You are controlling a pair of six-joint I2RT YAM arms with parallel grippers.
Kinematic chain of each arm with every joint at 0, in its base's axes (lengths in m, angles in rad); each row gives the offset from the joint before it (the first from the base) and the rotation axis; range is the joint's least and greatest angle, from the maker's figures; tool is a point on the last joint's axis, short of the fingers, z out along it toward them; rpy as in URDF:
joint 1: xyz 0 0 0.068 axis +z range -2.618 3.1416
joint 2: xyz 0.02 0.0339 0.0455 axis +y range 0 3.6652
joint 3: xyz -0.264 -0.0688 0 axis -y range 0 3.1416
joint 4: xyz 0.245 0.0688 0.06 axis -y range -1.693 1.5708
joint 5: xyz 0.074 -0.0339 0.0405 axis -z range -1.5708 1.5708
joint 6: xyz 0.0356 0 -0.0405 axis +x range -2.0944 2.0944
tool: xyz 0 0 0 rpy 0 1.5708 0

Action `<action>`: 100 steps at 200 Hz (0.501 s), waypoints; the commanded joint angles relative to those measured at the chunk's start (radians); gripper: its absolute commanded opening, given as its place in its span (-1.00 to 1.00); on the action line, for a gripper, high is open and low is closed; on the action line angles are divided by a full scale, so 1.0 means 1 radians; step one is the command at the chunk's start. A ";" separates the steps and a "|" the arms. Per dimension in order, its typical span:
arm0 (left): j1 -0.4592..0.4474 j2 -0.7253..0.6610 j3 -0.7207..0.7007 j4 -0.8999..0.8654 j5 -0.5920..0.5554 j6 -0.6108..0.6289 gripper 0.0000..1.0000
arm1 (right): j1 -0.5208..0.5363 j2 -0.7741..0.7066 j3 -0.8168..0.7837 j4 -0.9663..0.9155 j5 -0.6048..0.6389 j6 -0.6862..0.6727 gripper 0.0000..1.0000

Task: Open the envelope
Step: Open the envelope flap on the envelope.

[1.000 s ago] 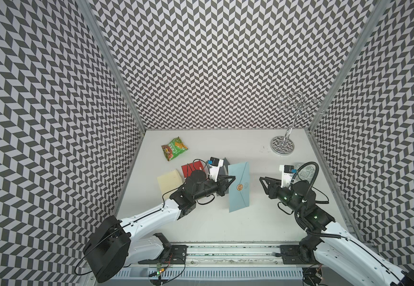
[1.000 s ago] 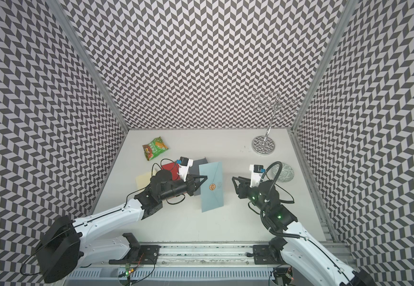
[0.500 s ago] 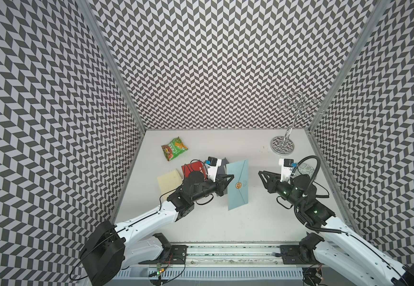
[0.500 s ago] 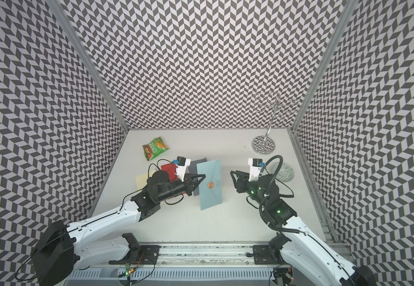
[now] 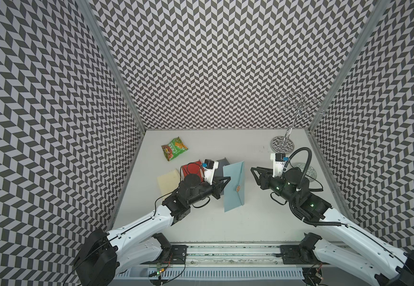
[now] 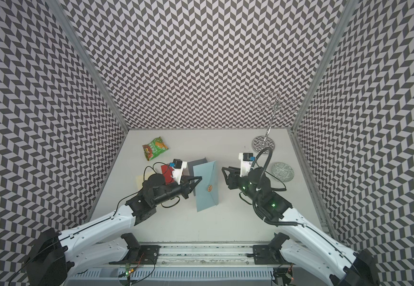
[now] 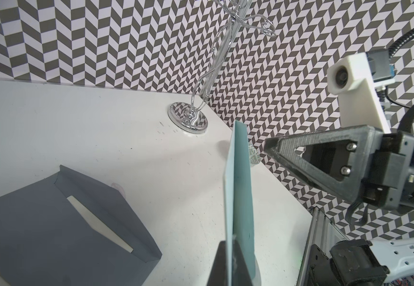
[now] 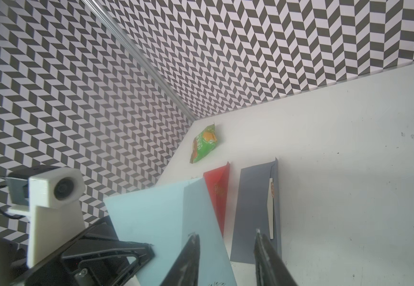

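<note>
So, blue envelope (image 5: 233, 178) mid-table, lifted off the surface and standing on edge, seal (image 5: 237, 188) undone. Pinched at its 9 o'clock edge in the left gripper (image 5: 226, 179), clamped tight. Looks like the flap-opening step, flap already peeled loose. Just off its 3 o'clock side, not touching: right gripper (image 5: 254, 173), jaws partway apart, holding nothing. Probably calls for easing in, catching the flap tip by the seal and pulling gently. Around: grey envelope (image 5: 222, 164) at 11 o'clock, red envelope (image 5: 185, 170) at 10, snack bag (image 5: 174, 148) farther at 11, metal stand (image 5: 276, 144) at 1, round coaster (image 5: 311, 172) at 3. Nothing in the gap.
</note>
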 commanded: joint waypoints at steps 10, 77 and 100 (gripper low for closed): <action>-0.005 0.004 -0.007 0.027 -0.005 0.006 -1.00 | 0.022 0.021 0.040 -0.006 0.010 0.003 -0.22; -0.005 0.035 -0.006 0.043 -0.012 -0.006 -1.00 | 0.022 0.022 0.012 -0.054 0.074 0.078 -0.15; -0.004 0.048 -0.003 0.037 -0.020 -0.020 -1.00 | 0.022 0.016 0.014 -0.056 0.035 0.098 -0.10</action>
